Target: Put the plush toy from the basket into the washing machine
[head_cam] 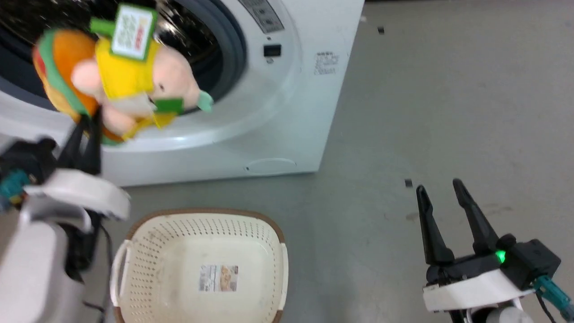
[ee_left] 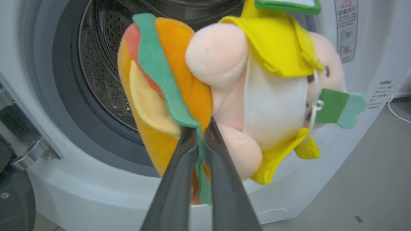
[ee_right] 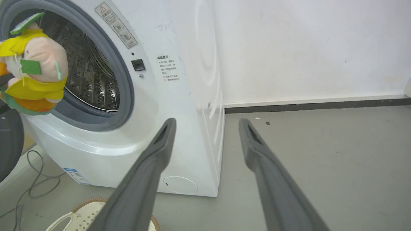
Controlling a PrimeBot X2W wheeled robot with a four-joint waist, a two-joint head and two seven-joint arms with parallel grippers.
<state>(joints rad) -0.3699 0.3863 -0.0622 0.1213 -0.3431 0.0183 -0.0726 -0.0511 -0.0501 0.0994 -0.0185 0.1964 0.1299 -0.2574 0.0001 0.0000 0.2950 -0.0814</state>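
Observation:
The pink plush toy (head_cam: 121,76) with yellow bib and green-white tags hangs in the air in front of the washing machine's (head_cam: 273,116) open porthole. My left gripper (head_cam: 89,120) is shut on the green felt edge of its orange back part (ee_left: 179,89), fingers pinching from below (ee_left: 199,131). Behind the toy the steel drum (ee_left: 102,64) shows inside the grey gasket. The cream basket (head_cam: 143,251) sits on the floor before the washer, holding just its sticker label. My right gripper (head_cam: 441,188) stands open over the bare floor at the lower right, nothing between its fingers (ee_right: 205,123).
The washer's dark door rim (ee_right: 9,141) hangs open at the left edge of the right wrist view, with a cable (ee_right: 35,189) on the floor under it. Grey floor (head_cam: 448,89) stretches right of the washer to a white wall (ee_right: 305,48).

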